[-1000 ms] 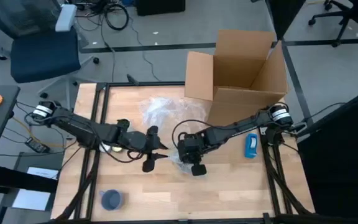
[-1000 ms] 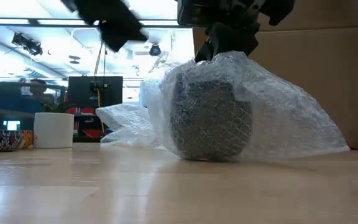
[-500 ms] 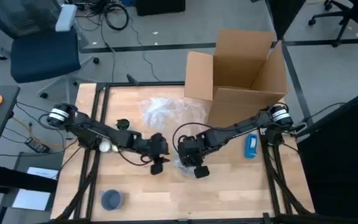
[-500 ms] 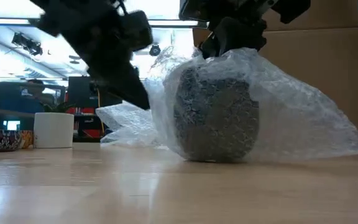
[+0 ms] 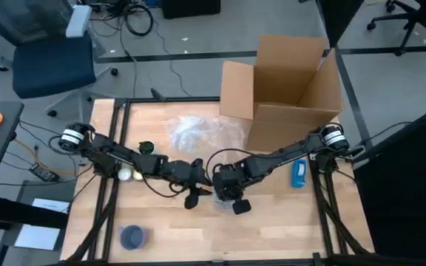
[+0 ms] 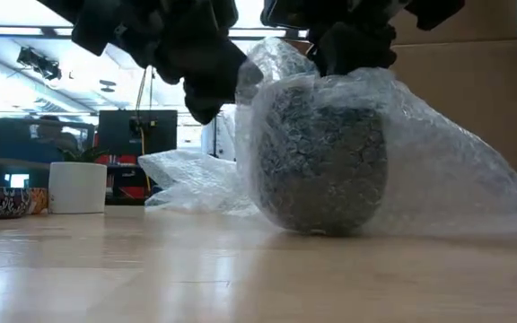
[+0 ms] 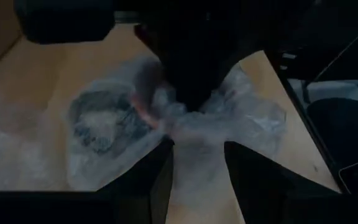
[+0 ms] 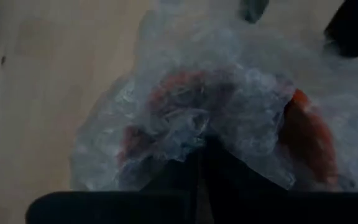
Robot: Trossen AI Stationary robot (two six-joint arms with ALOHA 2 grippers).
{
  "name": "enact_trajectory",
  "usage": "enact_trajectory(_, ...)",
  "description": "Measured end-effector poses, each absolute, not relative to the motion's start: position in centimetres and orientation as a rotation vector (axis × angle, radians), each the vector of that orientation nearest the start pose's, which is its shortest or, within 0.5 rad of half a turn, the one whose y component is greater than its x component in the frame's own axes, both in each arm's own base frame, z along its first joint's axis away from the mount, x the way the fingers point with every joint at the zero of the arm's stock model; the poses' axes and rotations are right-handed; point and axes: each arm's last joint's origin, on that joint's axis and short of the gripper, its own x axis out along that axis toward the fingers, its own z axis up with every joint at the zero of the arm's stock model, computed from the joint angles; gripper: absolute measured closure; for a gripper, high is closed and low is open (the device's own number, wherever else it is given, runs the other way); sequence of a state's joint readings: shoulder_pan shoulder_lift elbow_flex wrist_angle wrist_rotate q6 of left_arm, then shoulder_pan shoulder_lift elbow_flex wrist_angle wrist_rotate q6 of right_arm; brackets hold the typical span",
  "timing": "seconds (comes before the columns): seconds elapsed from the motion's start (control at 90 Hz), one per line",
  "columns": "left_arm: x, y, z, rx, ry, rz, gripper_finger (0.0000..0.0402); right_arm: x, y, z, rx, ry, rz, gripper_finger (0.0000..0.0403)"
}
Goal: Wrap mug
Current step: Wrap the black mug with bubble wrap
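Mug [image 6: 323, 157], dark and speckled, stands upright near the middle of the low view, draped in a sheet of bubble wrap [image 6: 438, 170] that trails off toward the right of that frame. In the high view it sits just below the centre of the table [image 5: 287, 222], under the two grippers. The right gripper [image 5: 228, 186] is over the top of the mug with its fingers pinched together on a bunch of the wrap; the right wrist view shows the film gathered between them. The left gripper [image 5: 196, 186] is just beside the mug on its left in the high view, fingers apart, with a loose fold of wrap lying ahead of them in its wrist view.

By the look of it the mug is stiff, fairly heavy and breakable, so it should stay put while the film is pulled. The wrap is light, soft and slippery, and probably best taken at a loose edge or a gathered fold.

A spare heap of bubble wrap [image 5: 194, 131] lies above centre in the high view, an open cardboard box [image 5: 291, 81] at upper right, a blue object [image 5: 299, 173] at right, a small blue cup [image 5: 132, 236] at lower left and a white plant pot at the left of the low view. None of them crowds the mug; only the two grippers are close together.
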State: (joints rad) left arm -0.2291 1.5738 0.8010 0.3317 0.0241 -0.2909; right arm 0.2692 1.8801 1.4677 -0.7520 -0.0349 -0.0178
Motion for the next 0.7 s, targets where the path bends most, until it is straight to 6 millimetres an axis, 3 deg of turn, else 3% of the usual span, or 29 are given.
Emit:
enact_trajectory(0.356, 32.35, -7.74, 19.58, -0.235, 0.419, -0.237, 0.0270, 37.53, 10.06, 22.31, -0.123, 1.146, 0.242, 0.0403)
enact_trajectory(0.7, 32.59, -7.65, 19.16, -0.219, 0.415, -0.185, 0.0270, 37.34, 9.95, 22.78, -0.124, 1.137, 0.224, 0.0403)
